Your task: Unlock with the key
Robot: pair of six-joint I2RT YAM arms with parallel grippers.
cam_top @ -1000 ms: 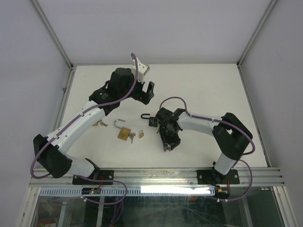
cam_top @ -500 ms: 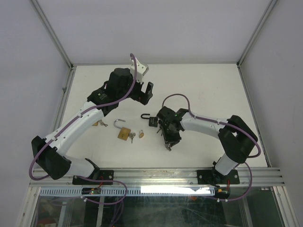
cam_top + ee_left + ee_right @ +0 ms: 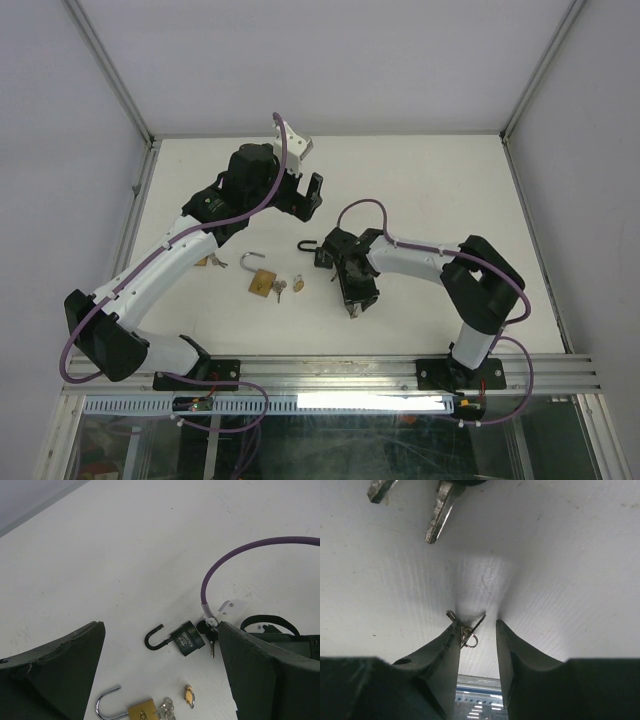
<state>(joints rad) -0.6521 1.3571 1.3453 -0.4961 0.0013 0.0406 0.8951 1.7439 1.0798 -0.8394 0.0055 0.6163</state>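
Jaws: right gripper [image 3: 476,624] slightly parted, nothing pinched between them; a small wire ring [image 3: 469,639] sits against 1 fingertip. The left gripper [image 3: 160,630] is spread wide and empty, hovering over the table [image 3: 430,180]. The black padlock [image 3: 188,639] lies flat on the table just beside the right wrist, shackle [image 3: 154,639] swung out. The keys [image 3: 211,641] are at its body end; can't tell if 1 is in the keyhole. A brass padlock [image 3: 262,284], also open, lies near it toward the left arm. Since 1 second ago the right elbow swings out and back in and the wrist nudges toward the lock. The padlock hasn't moved, and the left arm is about the same. Judgement: the black lock looks already unlocked and the right fingers are off the key, so this is likely a pick-up of the small keys at the fingertips, not a fresh turn.
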